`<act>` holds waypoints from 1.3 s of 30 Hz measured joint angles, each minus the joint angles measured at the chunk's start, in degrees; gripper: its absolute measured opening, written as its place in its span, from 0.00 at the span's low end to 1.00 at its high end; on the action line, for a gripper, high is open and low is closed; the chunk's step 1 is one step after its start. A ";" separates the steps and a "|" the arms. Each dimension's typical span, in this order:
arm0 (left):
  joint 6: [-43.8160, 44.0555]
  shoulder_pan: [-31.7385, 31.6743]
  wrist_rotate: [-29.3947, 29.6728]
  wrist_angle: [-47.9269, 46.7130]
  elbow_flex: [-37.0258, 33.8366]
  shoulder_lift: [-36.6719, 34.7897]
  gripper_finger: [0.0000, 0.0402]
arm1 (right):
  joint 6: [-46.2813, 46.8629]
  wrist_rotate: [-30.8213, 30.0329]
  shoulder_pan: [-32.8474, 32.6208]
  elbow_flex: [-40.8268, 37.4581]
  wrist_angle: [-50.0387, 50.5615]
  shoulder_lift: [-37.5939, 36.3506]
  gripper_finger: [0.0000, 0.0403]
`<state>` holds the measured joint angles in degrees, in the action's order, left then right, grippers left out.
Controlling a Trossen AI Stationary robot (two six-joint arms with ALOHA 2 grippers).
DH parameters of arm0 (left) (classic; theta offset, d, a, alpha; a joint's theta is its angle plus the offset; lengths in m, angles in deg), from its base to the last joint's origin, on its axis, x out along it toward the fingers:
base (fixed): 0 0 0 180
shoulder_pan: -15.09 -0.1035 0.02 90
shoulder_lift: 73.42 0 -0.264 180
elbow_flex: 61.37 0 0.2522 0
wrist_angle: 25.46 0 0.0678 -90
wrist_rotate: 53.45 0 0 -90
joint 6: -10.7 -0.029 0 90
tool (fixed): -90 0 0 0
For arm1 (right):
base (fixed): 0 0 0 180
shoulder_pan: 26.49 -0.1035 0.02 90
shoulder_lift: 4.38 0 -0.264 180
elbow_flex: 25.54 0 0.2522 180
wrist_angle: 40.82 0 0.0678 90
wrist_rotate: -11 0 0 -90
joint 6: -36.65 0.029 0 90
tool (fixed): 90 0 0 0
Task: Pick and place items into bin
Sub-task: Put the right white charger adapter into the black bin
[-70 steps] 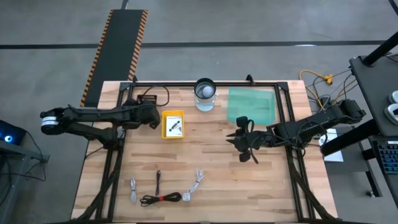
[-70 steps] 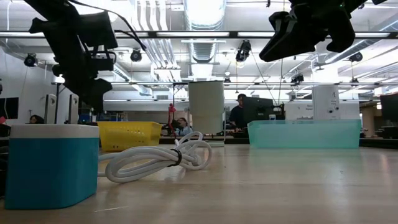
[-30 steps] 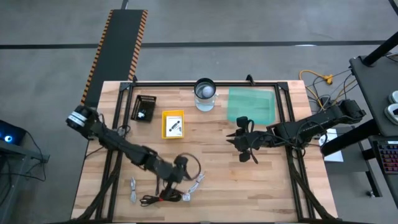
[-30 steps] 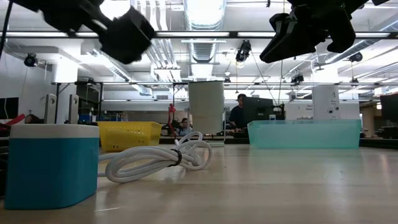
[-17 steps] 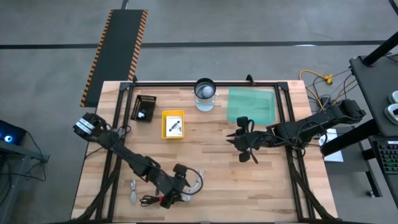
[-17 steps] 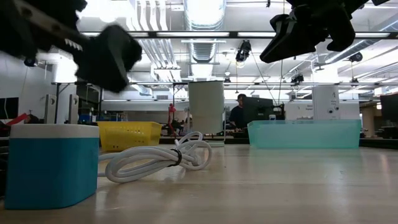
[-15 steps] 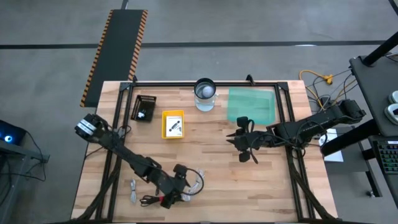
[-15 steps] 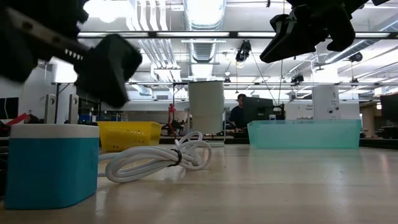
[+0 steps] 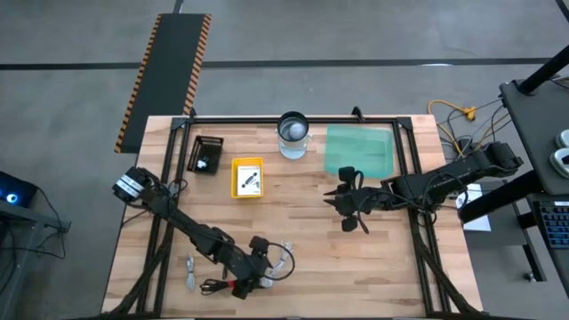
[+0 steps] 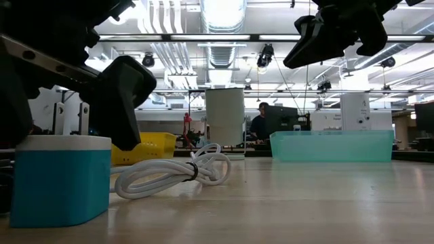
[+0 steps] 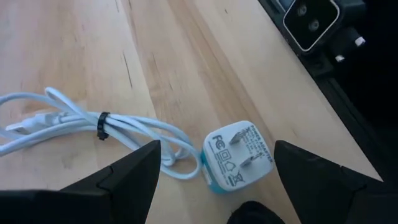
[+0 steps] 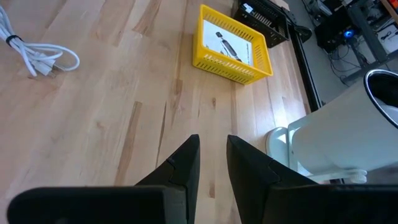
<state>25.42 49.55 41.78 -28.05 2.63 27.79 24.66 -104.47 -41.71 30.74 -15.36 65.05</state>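
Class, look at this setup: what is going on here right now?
The left claw hangs open low over the near edge of the table, right above a white charger plug and its bundled white cable; nothing is gripped yet. The right claw waits mid-table, fingers nearly together and empty. A yellow bin sits farther back with an item inside.

Wooden table [image 9: 382, 267] bearing, along its upper edge, a black tray [image 9: 205, 154], yellow basket [image 9: 247, 178], white cylinder [image 9: 292, 134] and green bin [image 9: 358, 149]; cables [image 9: 191, 271] and a charger [image 11: 239, 155] lie lower left.
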 joint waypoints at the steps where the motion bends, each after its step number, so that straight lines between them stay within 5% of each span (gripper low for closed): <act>1: 0.00 0.00 -0.07 0.22 0.00 0.00 0.73 | 0.01 0.00 0.00 0.00 0.00 0.00 0.17; 31: 4.50 -0.07 -0.20 4.35 -0.85 3.82 0.73 | -1.70 0.00 0.00 -1.18 -0.31 0.00 0.17; 39: 4.44 -0.11 -0.20 4.33 -0.83 3.82 0.57 | -1.69 0.00 0.00 -1.16 -0.45 0.00 0.17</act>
<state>29.86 49.44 41.59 -23.71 1.80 31.62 22.97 -104.47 -41.71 29.59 -15.81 65.05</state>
